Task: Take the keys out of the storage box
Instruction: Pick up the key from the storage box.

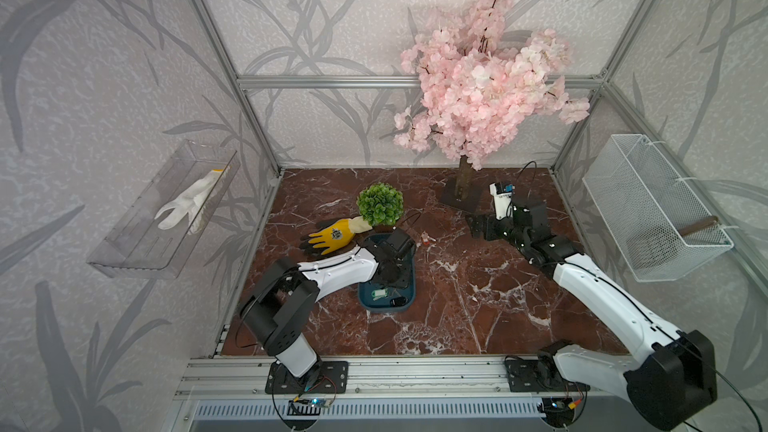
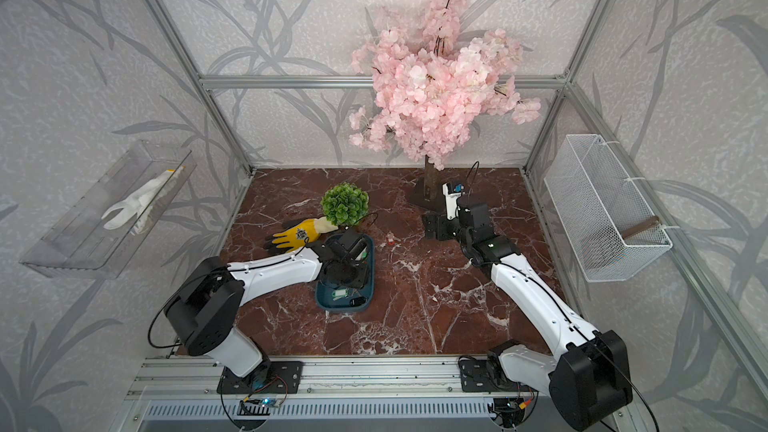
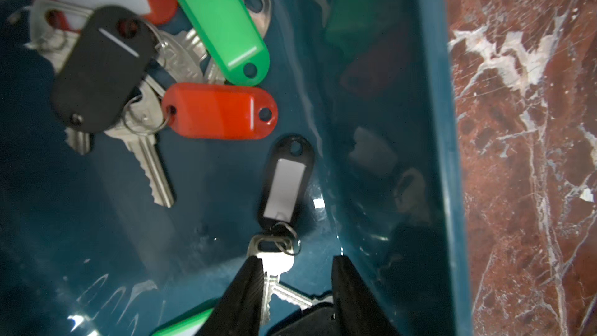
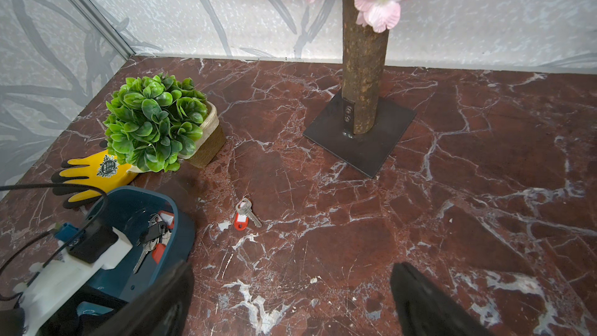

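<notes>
Keys [image 3: 145, 150] lie in the storage box [image 3: 433, 124] — we see the left gripper [image 3: 294, 258], jaws apart, straddling the black-tagged key [image 3: 273, 253] at lower centre, its length running up the frame — right gripper [image 4: 294, 265] gapes wide

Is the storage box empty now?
No, several keys with red, green and black tags lie inside the box.
</notes>
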You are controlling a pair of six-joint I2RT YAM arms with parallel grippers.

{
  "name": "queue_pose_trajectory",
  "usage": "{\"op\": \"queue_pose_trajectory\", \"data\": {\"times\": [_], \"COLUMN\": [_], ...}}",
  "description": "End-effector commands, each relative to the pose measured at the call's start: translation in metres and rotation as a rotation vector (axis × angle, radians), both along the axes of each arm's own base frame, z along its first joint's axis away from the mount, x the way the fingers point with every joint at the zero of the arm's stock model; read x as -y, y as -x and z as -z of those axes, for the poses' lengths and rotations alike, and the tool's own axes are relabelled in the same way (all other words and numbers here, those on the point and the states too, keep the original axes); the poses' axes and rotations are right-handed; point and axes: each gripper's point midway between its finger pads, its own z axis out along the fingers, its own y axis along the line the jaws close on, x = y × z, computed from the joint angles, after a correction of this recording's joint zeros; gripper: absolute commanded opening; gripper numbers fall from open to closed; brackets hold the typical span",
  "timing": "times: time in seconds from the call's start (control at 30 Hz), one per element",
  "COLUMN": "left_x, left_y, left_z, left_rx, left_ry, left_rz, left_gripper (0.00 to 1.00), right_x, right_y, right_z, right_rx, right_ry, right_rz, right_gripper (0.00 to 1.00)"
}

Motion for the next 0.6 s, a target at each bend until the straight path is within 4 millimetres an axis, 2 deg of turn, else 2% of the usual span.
{"op": "queue_pose_trajectory", "data": {"times": [0.0, 0.17, 0.57], "left_x": [0.001, 0.002, -0.002], "left_y": [-0.009, -0.016, -0.015], "left_z": [-0.005, -0.004, 0.009], "left_rx": [0.028, 0.041, 0.013], "left_ry": [-0.02, -0.037, -0.081], "left_rz": [-0.01, -0.019, -0.023], "left_gripper": [0.39, 0.37, 0.35], "right_x": [0.004, 0.005, 0.006], "right_y": [-0.002, -0.003, -0.004], "right_z": [0.002, 0.002, 0.005], "right_rx": [0.011, 0.015, 0.01], "right_ry": [0.01, 0.015, 0.023], "right_rz": [0.017, 0.022, 0.023], "right_gripper": [0.99, 0.99, 0.99]}}
